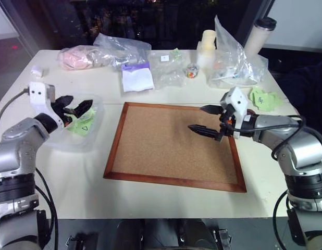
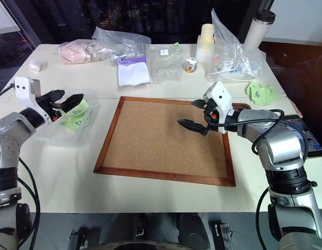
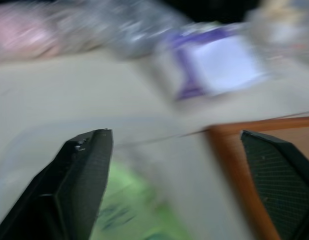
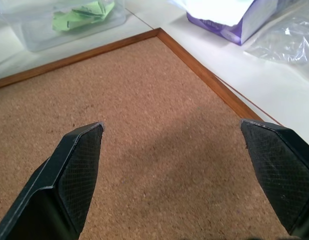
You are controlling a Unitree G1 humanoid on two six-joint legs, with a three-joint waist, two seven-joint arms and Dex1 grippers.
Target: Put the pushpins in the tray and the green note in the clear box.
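Green note [image 1: 82,125] in clear box [image 1: 93,139], just below open left hand [image 1: 76,107].

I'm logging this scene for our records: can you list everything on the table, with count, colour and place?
cork board: one, brown, wood-framed, table centre
clear box: one, transparent, left of board
green notes: pale green, inside box, count unclear
more green notes: pale green, far right
plastic bags: several, clear, along back
purple-edged packet: one, behind board
small jar: one, multicoloured bits, back
tumbler: one, pale, back right
left gripper: open, over box
right gripper: open, over board
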